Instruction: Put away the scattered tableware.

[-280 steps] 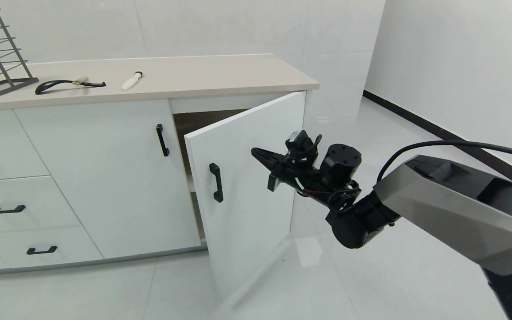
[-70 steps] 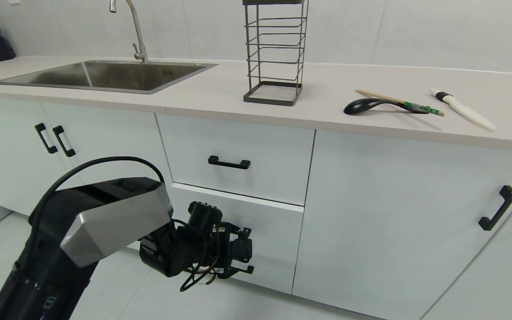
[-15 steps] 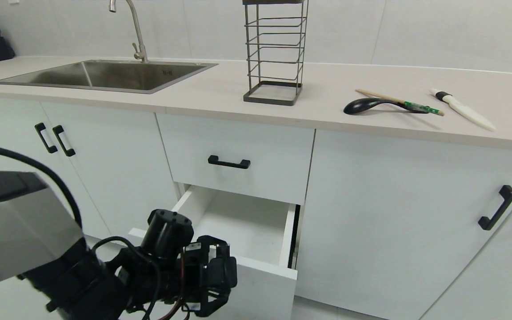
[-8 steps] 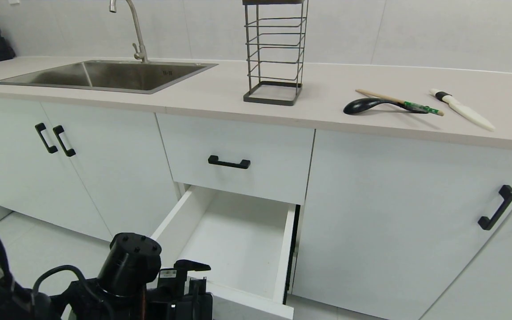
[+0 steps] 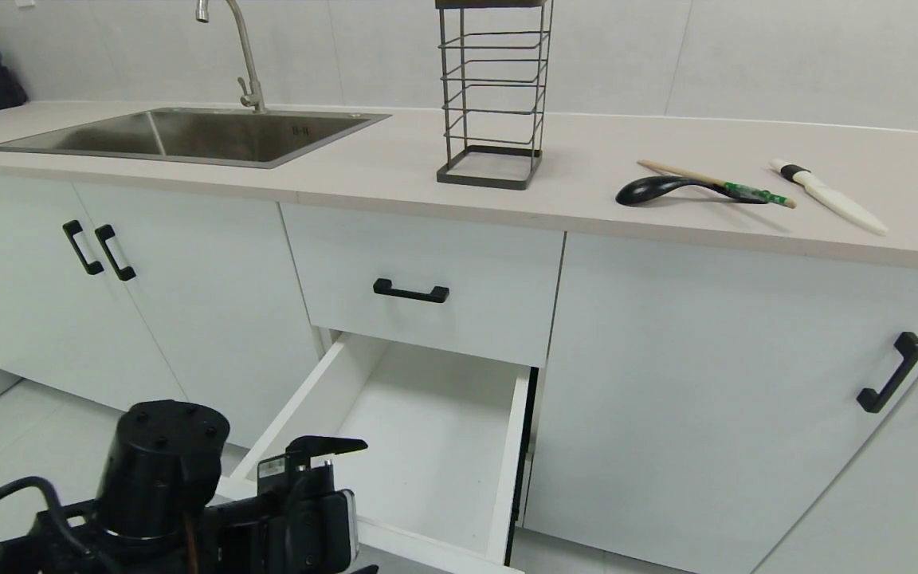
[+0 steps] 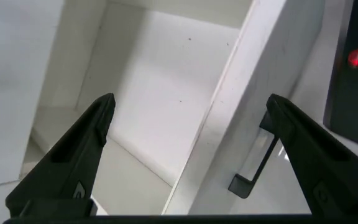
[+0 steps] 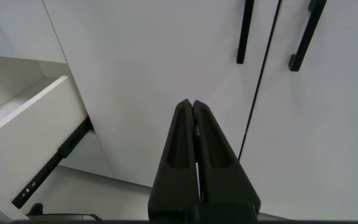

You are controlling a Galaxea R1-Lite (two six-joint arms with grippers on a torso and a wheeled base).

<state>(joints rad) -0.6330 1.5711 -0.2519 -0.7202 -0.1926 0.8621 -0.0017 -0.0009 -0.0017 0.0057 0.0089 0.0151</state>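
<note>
- Pale tiled wall (image 5: 746,56) runs across the frame's top.
- Beige countertop (image 5: 395,171) holds a steel sink (image 5: 188,135) and faucet (image 5: 245,64), upper left.
- White cabinets (image 5: 706,383) with black handles (image 5: 891,372) stand below.
- Glossy pale floor (image 5: 21,414) lies lower left.

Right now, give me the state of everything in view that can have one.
Lower drawer: pulled out, nothing seen inside.
Upper drawer: shut.
Left tool: open, holding nothing.
Right tool: shut, holding nothing.
Black spoon: lying on the counter.
White knife: lying on the counter.
Wire rack: upright on the counter.
</note>
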